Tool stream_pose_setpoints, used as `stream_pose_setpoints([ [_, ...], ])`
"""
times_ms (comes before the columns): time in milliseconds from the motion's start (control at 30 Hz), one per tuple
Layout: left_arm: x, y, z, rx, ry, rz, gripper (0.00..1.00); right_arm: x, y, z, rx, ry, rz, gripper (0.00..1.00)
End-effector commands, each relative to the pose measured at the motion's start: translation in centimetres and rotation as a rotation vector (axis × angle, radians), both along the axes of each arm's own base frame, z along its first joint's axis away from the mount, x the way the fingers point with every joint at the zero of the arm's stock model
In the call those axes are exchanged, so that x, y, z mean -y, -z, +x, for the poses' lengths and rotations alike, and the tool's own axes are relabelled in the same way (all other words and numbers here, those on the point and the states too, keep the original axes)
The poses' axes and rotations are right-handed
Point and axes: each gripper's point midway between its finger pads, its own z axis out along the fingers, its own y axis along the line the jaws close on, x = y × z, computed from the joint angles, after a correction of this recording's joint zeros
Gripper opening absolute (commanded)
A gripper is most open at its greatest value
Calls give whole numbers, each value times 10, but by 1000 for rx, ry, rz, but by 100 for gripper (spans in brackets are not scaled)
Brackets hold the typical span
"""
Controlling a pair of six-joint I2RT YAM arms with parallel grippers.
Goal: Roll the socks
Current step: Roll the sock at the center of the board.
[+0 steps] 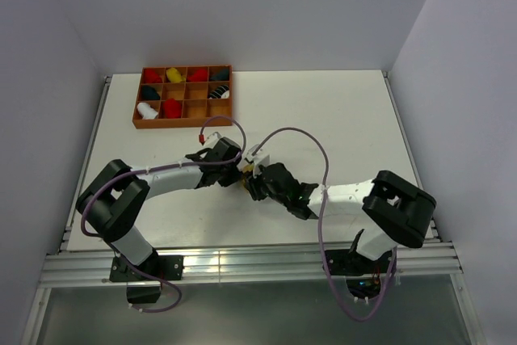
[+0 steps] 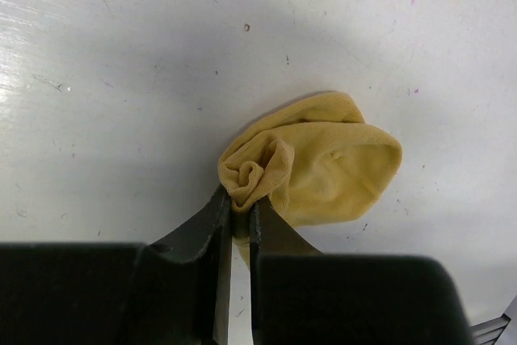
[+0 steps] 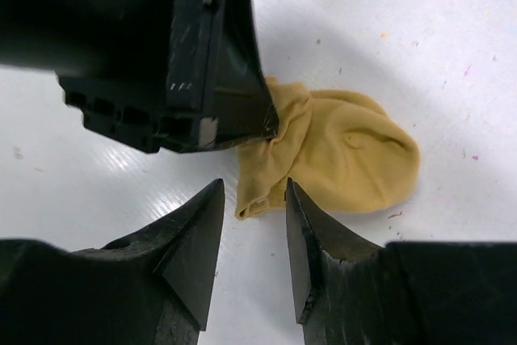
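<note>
A tan-yellow sock (image 2: 339, 163) lies on the white table, one end bunched into a small roll. My left gripper (image 2: 240, 217) is shut on that bunched end. In the right wrist view the sock (image 3: 347, 155) spreads to the right, and its loose corner hangs just ahead of my right gripper (image 3: 254, 191). That gripper is open, with nothing between its fingers. The left gripper's black body (image 3: 186, 54) fills that view's upper left. From above, both grippers (image 1: 239, 169) (image 1: 252, 182) meet at mid-table and hide most of the sock (image 1: 246, 170).
A brown wooden compartment tray (image 1: 182, 124) stands at the back left. Several small rolled bundles in red, yellow, dark and white sit in its cells. Grey walls enclose the table, and the arm bases sit on the rail at the near edge.
</note>
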Motion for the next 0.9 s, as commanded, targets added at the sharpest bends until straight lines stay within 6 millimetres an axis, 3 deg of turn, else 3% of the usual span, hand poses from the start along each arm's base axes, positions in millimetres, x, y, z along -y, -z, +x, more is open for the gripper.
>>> stream_pose_setpoints([
  [0, 6, -17, 3, 24, 18, 0, 4, -11, -5, 10, 121, 24, -60, 44],
  [167, 8, -16, 0, 14, 20, -7, 4, -23, 6, 8, 157, 15, -114, 47],
  [500, 14, -15, -4, 0, 27, -35, 4, -22, 22, 19, 205, 80, -179, 46],
  [600, 14, -12, -5, -7, 26, -37, 5, -23, 28, 18, 198, 71, -188, 34],
  [633, 14, -13, -5, -6, 24, -38, 5, -22, 29, 17, 197, 68, -188, 21],
  [733, 13, -15, -4, 5, 19, -42, 18, -22, 28, 14, 180, 59, -182, 0],
  [867, 6, -28, 0, 54, -14, -49, 39, -22, 34, 4, 70, -1, -155, 0],
])
